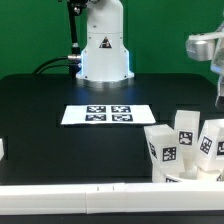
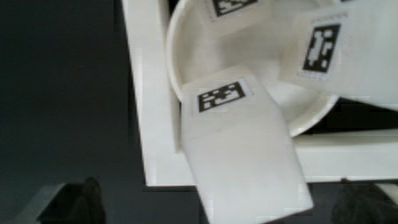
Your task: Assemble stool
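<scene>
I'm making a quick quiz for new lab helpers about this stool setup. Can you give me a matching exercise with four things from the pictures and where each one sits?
Things:
1. marker board
2. stool legs
3. gripper
4. robot base

Places, in the exterior view:
A. at the far edge of the table, behind the tagged sheet
B. flat in the middle of the black table
C. in the air at the right edge, above the white parts
D. standing clustered in the near right corner by the border rail

Pairs: 1-B, 2-D, 3-C, 4-A
</scene>
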You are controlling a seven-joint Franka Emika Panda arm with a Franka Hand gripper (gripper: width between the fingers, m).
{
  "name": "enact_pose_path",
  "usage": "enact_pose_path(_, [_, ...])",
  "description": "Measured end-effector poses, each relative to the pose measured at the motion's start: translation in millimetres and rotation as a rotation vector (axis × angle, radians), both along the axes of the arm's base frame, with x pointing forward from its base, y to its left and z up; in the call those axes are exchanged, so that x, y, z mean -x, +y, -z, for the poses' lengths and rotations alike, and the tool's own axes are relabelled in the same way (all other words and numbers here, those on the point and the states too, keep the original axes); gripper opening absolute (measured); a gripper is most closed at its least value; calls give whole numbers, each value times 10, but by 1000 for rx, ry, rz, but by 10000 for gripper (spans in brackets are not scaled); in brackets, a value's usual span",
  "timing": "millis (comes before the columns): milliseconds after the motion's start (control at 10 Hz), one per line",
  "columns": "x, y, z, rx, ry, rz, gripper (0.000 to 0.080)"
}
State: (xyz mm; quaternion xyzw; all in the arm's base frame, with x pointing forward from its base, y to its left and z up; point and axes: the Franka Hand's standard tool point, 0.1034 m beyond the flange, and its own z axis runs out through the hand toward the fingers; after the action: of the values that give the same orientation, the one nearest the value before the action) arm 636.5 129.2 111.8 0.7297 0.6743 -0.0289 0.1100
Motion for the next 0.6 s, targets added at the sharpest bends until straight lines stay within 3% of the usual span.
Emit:
enact_pose_path(200, [21,-41,30,27,29,-89,649])
enact_pose_path(600, [81,-75,356,43,69,-44,649])
